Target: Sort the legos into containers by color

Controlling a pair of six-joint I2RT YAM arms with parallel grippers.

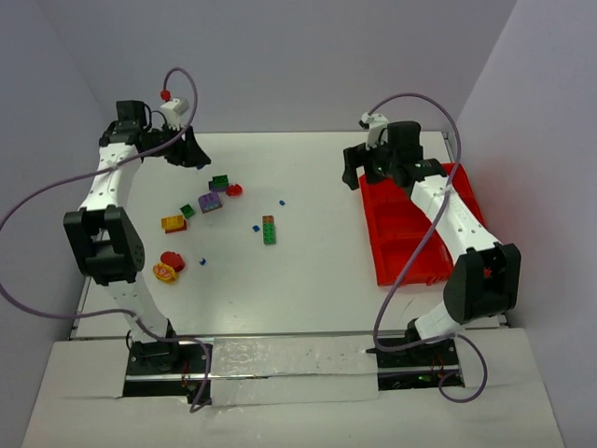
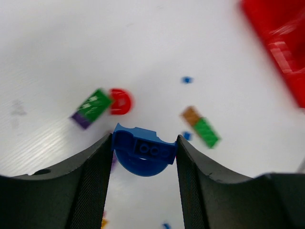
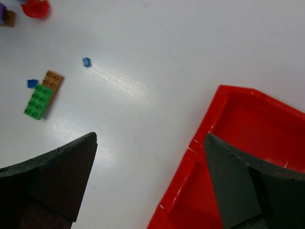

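My left gripper (image 2: pixel 144 143) is shut on a blue lego (image 2: pixel 143 153) with a rounded underside, held above the table at the far left (image 1: pixel 191 149). Below it lie a green-and-purple brick (image 2: pixel 91 108), a red round piece (image 2: pixel 119 101) and a green-and-orange brick (image 2: pixel 201 127). Loose legos are scattered across the left half of the table, among them a yellow-orange brick (image 1: pixel 173 222) and red pieces (image 1: pixel 172 260). The red container tray (image 1: pixel 396 219) sits on the right. My right gripper (image 3: pixel 150 138) hangs open and empty over the tray's left rim (image 3: pixel 209 119).
Tiny blue bits (image 1: pixel 256 228) lie among the bricks. A green-and-orange brick (image 3: pixel 40 95) shows left of the right gripper. Grey walls close in the table on the left, back and right. Cables loop from both arms.
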